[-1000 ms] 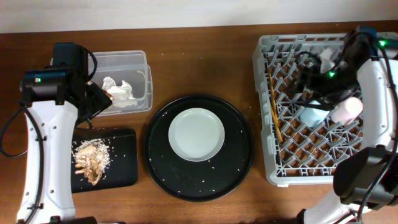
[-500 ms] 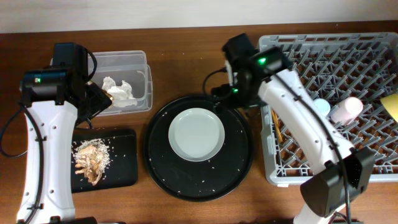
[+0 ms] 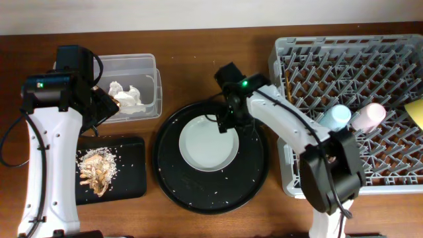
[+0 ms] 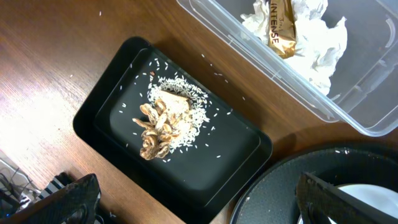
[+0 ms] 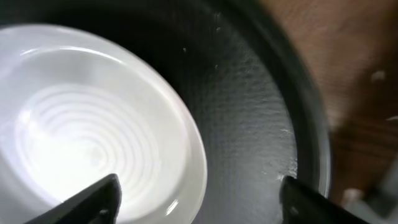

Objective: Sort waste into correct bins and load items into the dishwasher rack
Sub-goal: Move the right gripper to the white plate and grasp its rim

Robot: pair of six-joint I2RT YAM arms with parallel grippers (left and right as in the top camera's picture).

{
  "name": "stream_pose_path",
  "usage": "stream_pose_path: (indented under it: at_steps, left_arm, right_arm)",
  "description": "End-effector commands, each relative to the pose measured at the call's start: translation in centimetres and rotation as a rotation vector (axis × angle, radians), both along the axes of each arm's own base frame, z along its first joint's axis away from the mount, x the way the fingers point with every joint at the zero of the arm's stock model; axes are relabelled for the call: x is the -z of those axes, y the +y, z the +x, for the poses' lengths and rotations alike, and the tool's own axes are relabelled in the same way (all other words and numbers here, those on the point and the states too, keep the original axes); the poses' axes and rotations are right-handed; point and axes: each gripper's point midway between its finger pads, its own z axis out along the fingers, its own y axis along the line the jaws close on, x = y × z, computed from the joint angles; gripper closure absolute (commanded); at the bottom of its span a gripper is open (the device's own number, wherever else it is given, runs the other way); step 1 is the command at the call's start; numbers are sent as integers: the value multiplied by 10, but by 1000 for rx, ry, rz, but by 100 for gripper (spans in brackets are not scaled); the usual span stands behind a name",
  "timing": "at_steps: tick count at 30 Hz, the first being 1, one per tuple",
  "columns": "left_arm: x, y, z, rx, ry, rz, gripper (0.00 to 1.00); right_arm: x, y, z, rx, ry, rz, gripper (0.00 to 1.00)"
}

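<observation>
Status: my right end effector (image 3: 225,119) is open wide and empty, hanging over the far rim of the pale grey bowl (image 3: 208,142), which sits in the middle of the round black tray (image 3: 254,182). Wrist view is blurred, but the rim runs between my two fingers, one over the bowl's inside and one over the tray floor. No contact that I can see.

My left end effector (image 4: 199,202) is also fully open and empty, parked above the black rectangular tray (image 4: 102,109) holding the food scraps (image 4: 163,121). Crumpled tissue (image 4: 314,34) is in the clear tub (image 4: 261,68) beside it. Light blue cup (image 3: 334,117) and pink cup (image 3: 369,117) are in the dishwasher rack (image 3: 281,59), and the yellow bowl (image 3: 416,111) is at its right edge, cut off by the frame. Grey bowl is not loaded yet.

Risks as I judge them:
- Rim pinch on a smooth, shallow bowl is a one-sided grip, so it can pivot or slide out on lift.
- Outer finger has little room between the bowl and the tray's raised lip. Coming down off-line would shove the bowl or drag the tray.
- Loose rice grains on the tray could get under a finger pad and cut friction.
- Rack wall stands high, so a low carry clips it. The cups sit near the obvious drop slot.
</observation>
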Motion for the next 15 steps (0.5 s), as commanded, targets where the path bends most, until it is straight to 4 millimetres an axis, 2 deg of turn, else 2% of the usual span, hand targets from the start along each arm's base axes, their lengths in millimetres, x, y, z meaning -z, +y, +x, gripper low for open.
stream_pose_path:
  at_steps: [1,4,9,15]
  left_arm:
    - [-3,2,-1,-1,-7,9,0]
    - [-3,2,-1,-1,-7,9,0]
    - [-3,2,-1,-1,-7,9,0]
    - [-3,2,-1,-1,-7,9,0]
  right_arm:
    - [13,9,-7,9,23,55,28]
    - [30,7,-13,9,31,61,38]
    - [53,3,-25,53,52,64,40]
    - [57,5,-26,74,58,83,58]
